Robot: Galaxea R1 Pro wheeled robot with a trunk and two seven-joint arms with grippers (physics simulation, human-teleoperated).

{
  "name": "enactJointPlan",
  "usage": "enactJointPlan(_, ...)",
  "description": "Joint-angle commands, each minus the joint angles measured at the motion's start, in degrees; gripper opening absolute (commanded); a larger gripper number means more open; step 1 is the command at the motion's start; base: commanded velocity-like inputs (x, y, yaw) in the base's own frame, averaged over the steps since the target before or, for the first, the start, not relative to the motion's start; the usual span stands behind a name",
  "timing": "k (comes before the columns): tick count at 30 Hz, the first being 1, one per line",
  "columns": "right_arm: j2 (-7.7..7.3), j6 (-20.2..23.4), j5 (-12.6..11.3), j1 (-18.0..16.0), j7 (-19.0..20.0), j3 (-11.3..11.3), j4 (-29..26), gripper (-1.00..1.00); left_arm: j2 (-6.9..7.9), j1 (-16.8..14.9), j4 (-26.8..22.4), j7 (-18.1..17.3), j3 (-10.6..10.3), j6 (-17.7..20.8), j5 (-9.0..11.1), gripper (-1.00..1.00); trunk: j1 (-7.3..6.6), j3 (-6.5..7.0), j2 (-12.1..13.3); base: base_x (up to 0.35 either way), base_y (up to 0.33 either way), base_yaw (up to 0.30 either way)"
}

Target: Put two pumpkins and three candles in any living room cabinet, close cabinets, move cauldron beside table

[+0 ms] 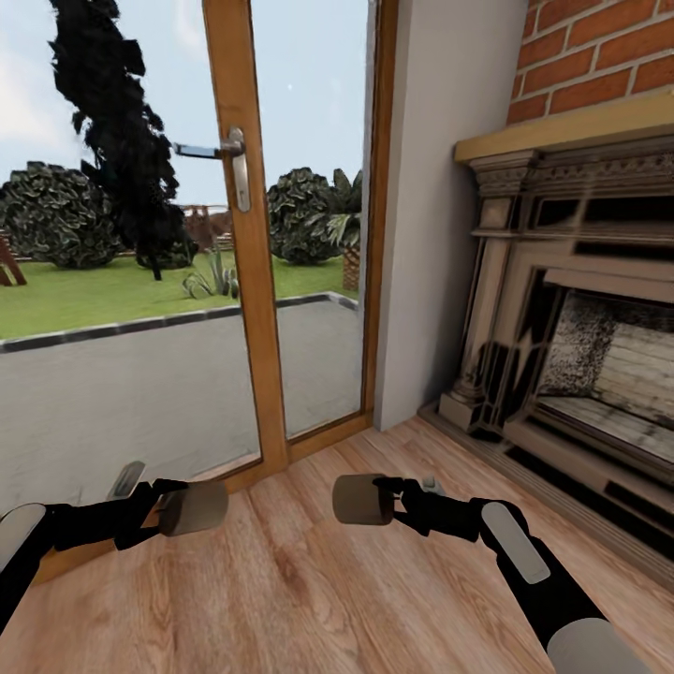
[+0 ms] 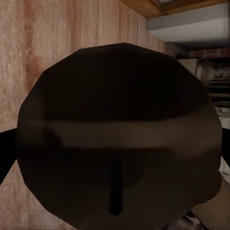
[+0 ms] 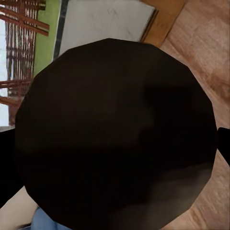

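Left pincer (image 1: 178, 506): head view, near left, low over the wood floor (image 1: 309, 599); I have it clamped on a grey-brown candle (image 1: 194, 507), lying sideways, flat end towards the middle.
Right pincer (image 1: 379, 499): head view, near right of centre; I hold it clamped on a second candle (image 1: 363, 499), also sideways, its flat end facing the first. The two candles are near each other but apart.
Reason for hold: I judge both loads are kept close in and low for carriage towards a cabinet, one per arm to save a trip.
Surroundings, head view: glazed door (image 1: 245, 234) with a metal handle (image 1: 231, 159) far left, garden beyond; brick fireplace (image 1: 571, 318) far right.
Containers, head view: the firebox opening holds nothing I can make out; cabinet, pumpkins and cauldron lie outside this scene.
Left wrist view: the candle's dark faceted end (image 2: 120, 134) is pressed close to the lens, with floorboards beyond and the fireplace base (image 2: 211, 76) at one edge.
Right wrist view: the second candle's round dark end (image 3: 115, 134), with the door frame (image 3: 165, 19) and paving behind.
Progress, my judgement: in transit; storing not yet begun for these two.
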Motion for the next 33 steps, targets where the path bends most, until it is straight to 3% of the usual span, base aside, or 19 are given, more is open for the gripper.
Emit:
enactJointPlan(1,-0.05,0.09,0.48,-0.04,0.47,0.07,0.01,-1.00,-0.01,-0.03,-0.03,0.56,0.07,0.16,0.60,-1.00,-0.04,0.07,-0.01,0.000,0.000,0.000)
enactJointPlan(7,-0.04,0.02,0.48,-0.04,0.45,0.07,0.01,-1.00,-0.07,-0.03,-0.03,0.56,0.02,0.16,0.60,-1.00,-0.19,0.83,0.07,0.000,0.000,0.000)
enactJointPlan(18,0.04,0.00,0.48,-0.04,0.39,0.01,1.61,-1.00,-0.03,-0.03,-0.06,0.56,-0.28,0.16,0.67,-1.00,-0.24,0.23,0.10,0.000,0.000,0.000)
enactJointPlan(33,0.04,0.00,0.48,-0.04,0.39,-0.02,1.68,-1.00,-0.08,-0.03,-0.03,0.56,-0.37,0.16,0.69,-1.00,-3.54,1.50,6.12,0.000,0.000,0.000)
